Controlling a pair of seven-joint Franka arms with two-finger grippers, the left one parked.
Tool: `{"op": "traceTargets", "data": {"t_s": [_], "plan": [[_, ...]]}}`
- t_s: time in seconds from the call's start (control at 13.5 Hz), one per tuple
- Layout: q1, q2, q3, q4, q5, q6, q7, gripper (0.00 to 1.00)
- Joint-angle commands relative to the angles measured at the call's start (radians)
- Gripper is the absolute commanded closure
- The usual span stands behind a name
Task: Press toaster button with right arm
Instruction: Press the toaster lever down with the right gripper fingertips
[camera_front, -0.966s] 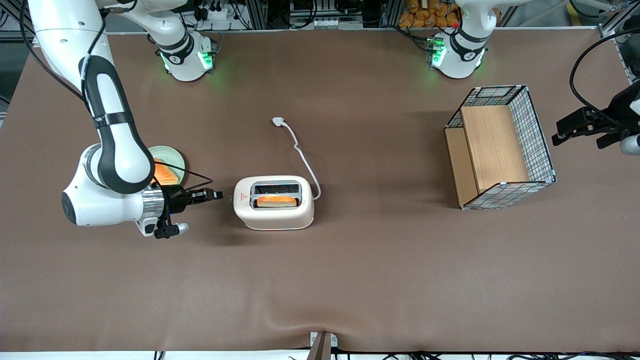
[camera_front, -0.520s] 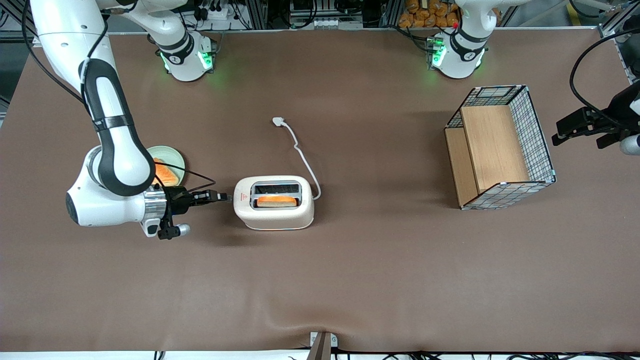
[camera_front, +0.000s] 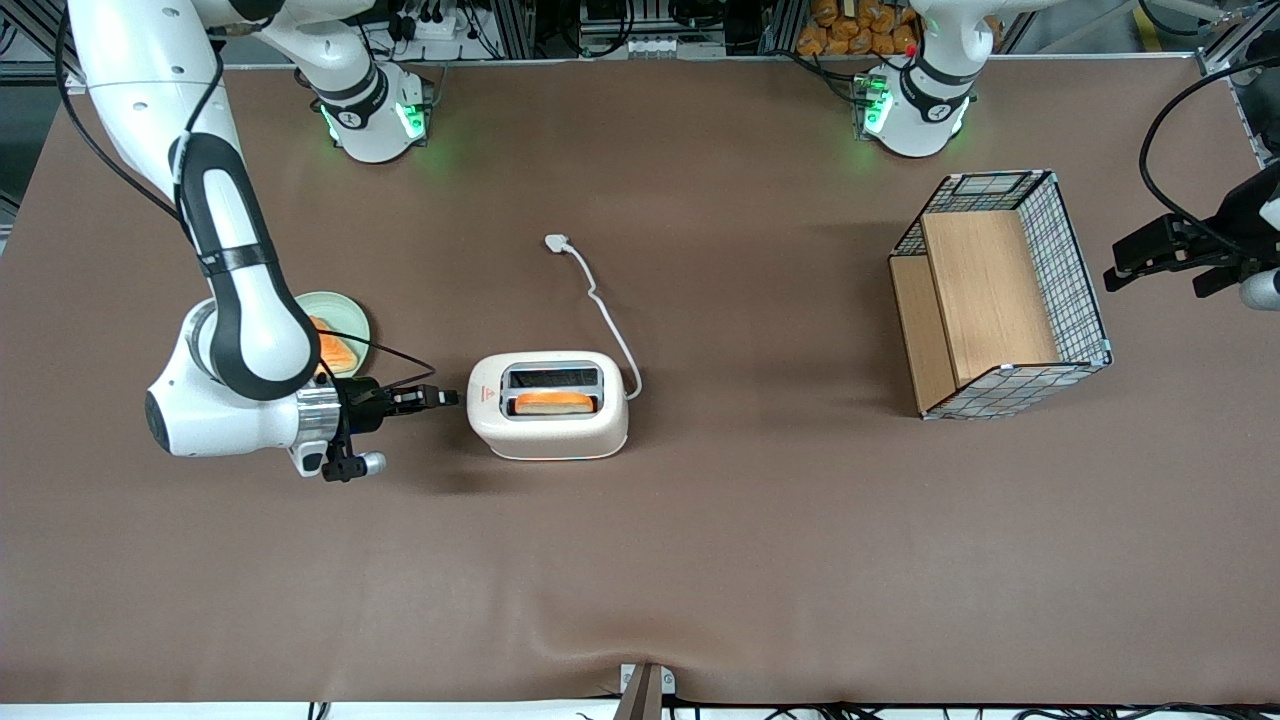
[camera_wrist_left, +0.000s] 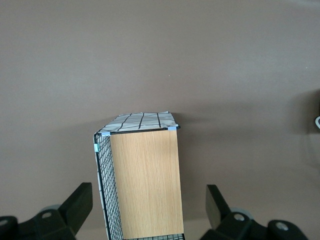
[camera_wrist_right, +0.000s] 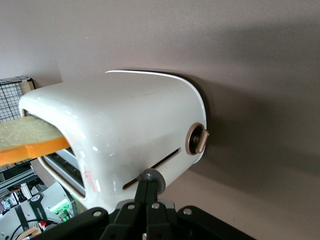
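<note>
The white toaster stands mid-table with a slice of toast in the slot nearer the front camera. It also shows in the right wrist view. The right arm reaches low over the table, and its slim black gripper points at the toaster's narrow end face. In the right wrist view the gripper is shut, its tips against the small grey button at the end of the face's slot. A bronze-ringed dial sits beside that slot.
A pale green plate with an orange slice lies beside the right arm's wrist. The toaster's white cord trails away from the front camera. A wire basket with a wooden shelf stands toward the parked arm's end, and also shows in the left wrist view.
The right arm has barely moved, and the shut gripper's tips are still close to the toaster's end face. The toaster has not moved.
</note>
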Motion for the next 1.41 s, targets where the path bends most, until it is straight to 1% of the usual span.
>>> {"op": "traceTargets", "data": {"t_s": [0.0, 0.82, 1.34], "plan": [[-0.002, 0.021, -0.001, -0.005, 0.032, 0.021, -0.029, 1.0], [0.009, 0.078, 0.001, -0.004, 0.035, 0.073, -0.03, 1.0], [0.02, 0.098, -0.001, -0.01, 0.046, 0.084, -0.073, 1.0]]}}
